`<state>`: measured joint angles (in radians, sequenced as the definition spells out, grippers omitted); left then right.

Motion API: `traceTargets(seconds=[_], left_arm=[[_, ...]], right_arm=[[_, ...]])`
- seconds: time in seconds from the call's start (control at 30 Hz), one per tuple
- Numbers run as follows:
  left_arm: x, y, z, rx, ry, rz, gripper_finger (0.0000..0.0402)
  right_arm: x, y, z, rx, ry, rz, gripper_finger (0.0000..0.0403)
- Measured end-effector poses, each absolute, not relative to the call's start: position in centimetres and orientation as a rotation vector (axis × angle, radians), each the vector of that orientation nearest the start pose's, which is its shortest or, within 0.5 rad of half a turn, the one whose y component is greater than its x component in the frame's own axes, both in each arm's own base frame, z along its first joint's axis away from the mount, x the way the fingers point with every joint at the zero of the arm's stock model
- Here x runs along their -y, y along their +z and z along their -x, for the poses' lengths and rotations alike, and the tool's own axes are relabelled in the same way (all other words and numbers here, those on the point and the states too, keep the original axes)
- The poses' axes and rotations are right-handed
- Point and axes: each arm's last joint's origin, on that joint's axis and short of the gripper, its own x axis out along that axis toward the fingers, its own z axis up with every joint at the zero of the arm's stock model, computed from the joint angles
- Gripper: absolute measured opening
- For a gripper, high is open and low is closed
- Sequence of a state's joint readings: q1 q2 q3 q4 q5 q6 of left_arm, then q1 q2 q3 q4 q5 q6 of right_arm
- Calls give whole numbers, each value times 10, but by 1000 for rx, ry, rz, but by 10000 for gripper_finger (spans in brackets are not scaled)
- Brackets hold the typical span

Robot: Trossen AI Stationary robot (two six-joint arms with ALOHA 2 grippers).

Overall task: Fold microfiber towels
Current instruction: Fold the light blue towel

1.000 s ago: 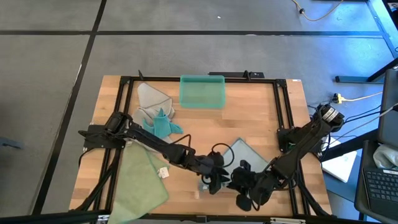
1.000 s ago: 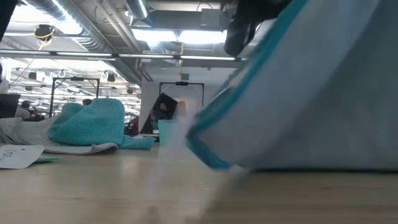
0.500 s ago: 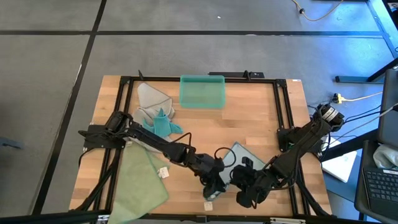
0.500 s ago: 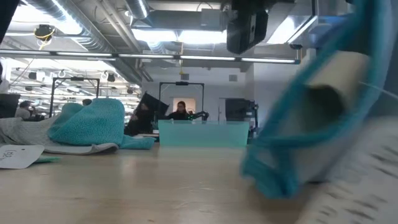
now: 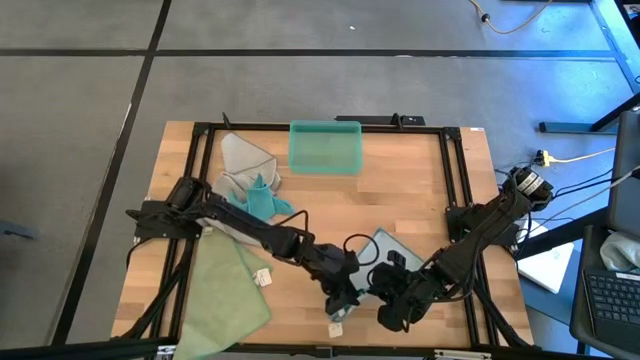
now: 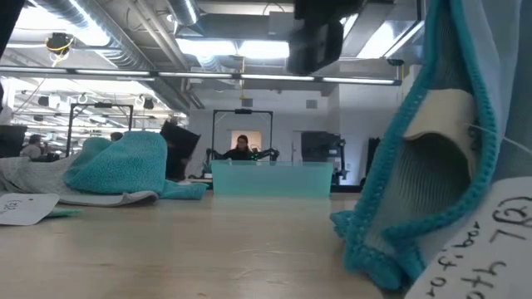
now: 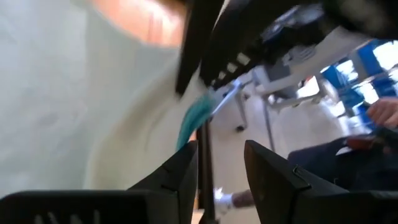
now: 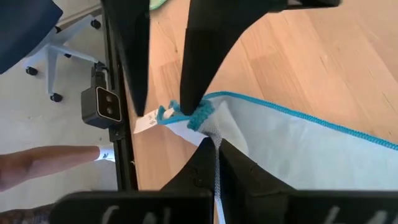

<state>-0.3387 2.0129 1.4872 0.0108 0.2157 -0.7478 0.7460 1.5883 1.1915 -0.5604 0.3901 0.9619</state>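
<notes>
I am pinching the teal-edged corner of the pale grey towel (image 8: pixel 273 140) with my right gripper (image 5: pixel 392 312), fingers fully closed, at the lower centre of the high view. My left gripper (image 5: pixel 338 303) is hanging just beside it, fingers parted around that same corner.

Near the desk's front edge, the pale blue towel (image 5: pixel 392 250) with its teal hem is still spread about as wide between the two arms as it was a second ago. The left tool (image 5: pixel 340 302) has shifted slightly toward the front. In the low view the towel, which earlier filled the right half as a blur, now hangs at the right with its white tag (image 6: pixel 486 249) showing, the teal bin (image 6: pixel 270 178) behind uncovered.
</notes>
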Motion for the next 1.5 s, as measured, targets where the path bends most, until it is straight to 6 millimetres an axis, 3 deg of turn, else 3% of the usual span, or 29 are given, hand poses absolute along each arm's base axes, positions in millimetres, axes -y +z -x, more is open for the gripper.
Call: traceTargets(seconds=[0.17, 0.4, 0.9, 1.23, 1.5], left_arm=[[157, 221, -427, -743, -307, 649, 124], [152, 234, -425, -680, -272, 613, 124], [155, 233, -424, -652, -174, 569, 124], [162, 217, -427, -668, -184, 542, 124], [171, 221, -427, -619, -180, 576, 124]], right_arm=[[-215, 251, -248, -867, -79, -384, 7], [-216, 251, -247, -880, -65, -387, 7], [-216, 251, -248, -877, -65, -387, 7], [-217, 251, -249, -866, -58, -395, 7], [-212, 251, -253, -864, -83, -409, 7]])
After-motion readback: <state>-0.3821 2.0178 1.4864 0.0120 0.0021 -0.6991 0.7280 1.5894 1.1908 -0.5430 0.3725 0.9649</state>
